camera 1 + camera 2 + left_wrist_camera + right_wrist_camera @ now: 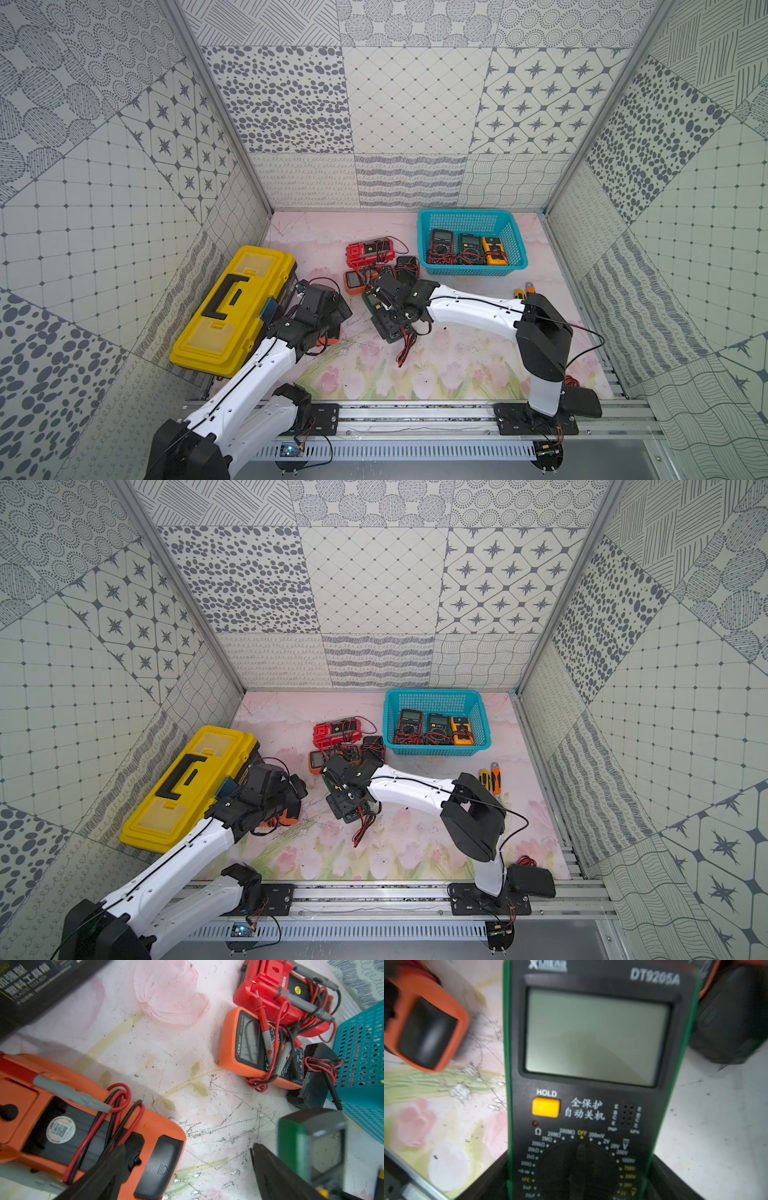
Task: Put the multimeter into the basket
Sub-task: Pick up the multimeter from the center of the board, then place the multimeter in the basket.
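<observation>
The multimeter [591,1059] in play is the green-edged one. It's held up off the table [465,361] in front of the basket [461,219] and to its left, well apart from it. The right gripper [580,1159] has its jaws pressed on the two long green edges at dial level, so I'd call that a grip on it. The left gripper [185,1153] is spread wide with nothing in it, further left of the basket over an orange meter [83,1126].

Handling guess: hard plastic shell, rubbery sleeve, not heavy, won't flex. The edges are the right place to grab; screen and dial are not. The leads [405,351] trailing from the end farthest from the basket are floppy and could snag.

Only the right wrist view shows the jaw contact; in both top views the gripper hides it. The top views give what the wrist can't: three meters [467,249] already lie side by side in the basket, filling most of its depth. It's lifted already.
</observation>
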Robot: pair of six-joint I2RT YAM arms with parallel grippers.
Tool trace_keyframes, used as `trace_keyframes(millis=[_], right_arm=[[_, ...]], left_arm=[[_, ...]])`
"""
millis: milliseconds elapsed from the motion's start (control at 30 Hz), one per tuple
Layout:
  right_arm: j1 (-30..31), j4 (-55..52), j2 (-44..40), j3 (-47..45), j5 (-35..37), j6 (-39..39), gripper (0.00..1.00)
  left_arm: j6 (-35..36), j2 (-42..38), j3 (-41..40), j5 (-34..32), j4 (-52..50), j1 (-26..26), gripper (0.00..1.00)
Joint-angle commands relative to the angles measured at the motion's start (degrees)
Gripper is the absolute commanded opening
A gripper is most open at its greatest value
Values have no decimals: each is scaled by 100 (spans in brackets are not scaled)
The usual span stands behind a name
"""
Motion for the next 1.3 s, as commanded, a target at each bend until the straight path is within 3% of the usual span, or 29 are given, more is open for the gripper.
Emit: trace_keyframes(millis=[0,233,500,933,1267], right_arm=[[-188,368,-536,30,294,-132,15],[-980,408,-1045,405,678,-318,16],[-2141,576,-905,1082,864,-692,17],[-3227,67,1040,3218,943,-693,17],[-3414,-677,1965,3797,815,-322,17]], left_arm=[[-33,-179,-62,-184,-13,51,99],[-14,-32,-49,-93,76,52,99],[-9,165,-79,70,127,58,99],[29,193,-88,192,393,51,99],[81,154,-71,120,328,47,99]])
